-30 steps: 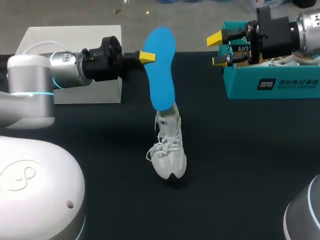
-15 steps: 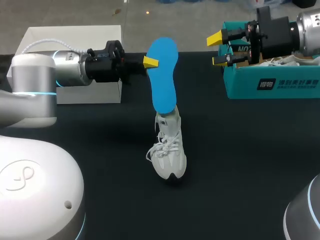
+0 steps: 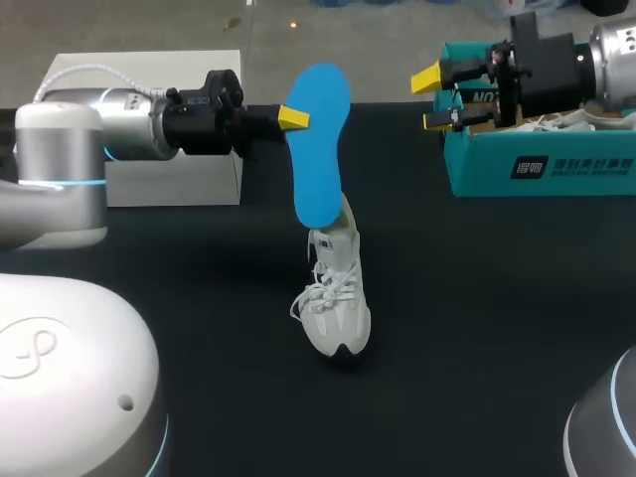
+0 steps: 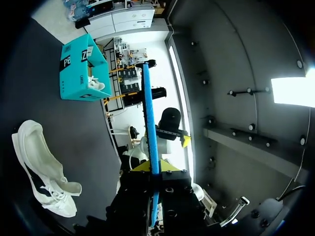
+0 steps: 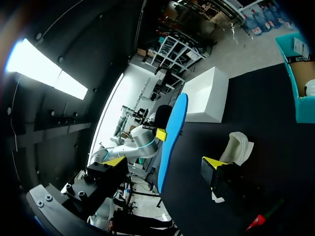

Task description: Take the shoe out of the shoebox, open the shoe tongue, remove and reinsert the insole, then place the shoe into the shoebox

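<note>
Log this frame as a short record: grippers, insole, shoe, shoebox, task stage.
left gripper: shut on blue insole, held upright above the table
right gripper: open, empty, beside the teal shoebox
white shoe: on the black table, outside the shoebox, neither gripper on it
insole-to-shoe contact: lower end near the shoe's opening, cannot tell if touching
stage: insole not seated in the shoe, shoe not yet boxed

Mid-table, shoe (image 3: pixel 336 298), toe end nearest; insole (image 3: pixel 320 144) upright over its heel. Behind right, shoebox (image 3: pixel 537 169); behind left, box (image 3: pixel 169 184).
</note>
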Robot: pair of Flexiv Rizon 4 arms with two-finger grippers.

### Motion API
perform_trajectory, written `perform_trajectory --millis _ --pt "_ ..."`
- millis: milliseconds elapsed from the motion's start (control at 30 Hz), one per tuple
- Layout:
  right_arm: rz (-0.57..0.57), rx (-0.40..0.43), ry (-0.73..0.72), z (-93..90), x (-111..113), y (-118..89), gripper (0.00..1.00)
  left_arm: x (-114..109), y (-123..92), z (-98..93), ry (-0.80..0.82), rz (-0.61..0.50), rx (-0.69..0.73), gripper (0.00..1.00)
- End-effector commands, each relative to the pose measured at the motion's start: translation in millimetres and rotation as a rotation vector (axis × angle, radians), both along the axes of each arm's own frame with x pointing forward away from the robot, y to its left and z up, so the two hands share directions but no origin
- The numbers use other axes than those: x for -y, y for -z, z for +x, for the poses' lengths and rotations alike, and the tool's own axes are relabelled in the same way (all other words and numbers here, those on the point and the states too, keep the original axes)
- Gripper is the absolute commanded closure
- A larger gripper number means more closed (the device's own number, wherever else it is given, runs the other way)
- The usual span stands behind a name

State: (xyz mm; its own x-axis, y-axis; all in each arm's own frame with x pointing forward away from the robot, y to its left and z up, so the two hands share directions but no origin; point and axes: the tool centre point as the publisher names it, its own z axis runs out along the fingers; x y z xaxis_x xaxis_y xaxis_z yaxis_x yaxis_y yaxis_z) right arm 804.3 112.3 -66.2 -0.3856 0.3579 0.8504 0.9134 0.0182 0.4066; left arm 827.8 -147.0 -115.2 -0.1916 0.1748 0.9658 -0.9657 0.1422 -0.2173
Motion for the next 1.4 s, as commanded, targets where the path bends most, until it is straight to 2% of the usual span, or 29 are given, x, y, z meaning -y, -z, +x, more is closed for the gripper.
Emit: perform_trajectory --millis 33,100,367,567,900,1000,1067,1400 --pt "-0.232 0.048 0.080 -2.7 -1 -28 0.00 3 4 5.9 0.005 -0.007 -0.003 1.00" --pt "-0.268 0.073 0.109 -3.6 -2 -34 0.00 6 6 8.8 0.006 -0.011 -0.008 1.00" --pt "-0.247 0.076 0.137 -12.2 -10 -45 0.00 12 -3 15.6 0.004 -0.031 0.031 1.00" --pt "-0.312 0.099 0.161 -15.9 -14 -50 0.00 14 -10 17.6 0.004 -0.038 0.056 1.00" --pt "-0.873 0.227 0.160 -23.5 -28 -56 0.00 19 3 19.6 0.003 -0.012 0.013 1.00" --pt "-0.953 0.254 0.138 -26.4 -32 -54 0.00 20 3 20.4 0.003 -0.022 0.014 1.00" --pt "-0.879 0.253 0.083 -29.6 -34 -56 0.00 20 3 21.4 0.000 -0.027 0.016 1.00" --pt "-0.879 0.253 0.083 -29.6 -34 -56 0.00 21 0 23.0 0.001 -0.046 0.025 1.00"
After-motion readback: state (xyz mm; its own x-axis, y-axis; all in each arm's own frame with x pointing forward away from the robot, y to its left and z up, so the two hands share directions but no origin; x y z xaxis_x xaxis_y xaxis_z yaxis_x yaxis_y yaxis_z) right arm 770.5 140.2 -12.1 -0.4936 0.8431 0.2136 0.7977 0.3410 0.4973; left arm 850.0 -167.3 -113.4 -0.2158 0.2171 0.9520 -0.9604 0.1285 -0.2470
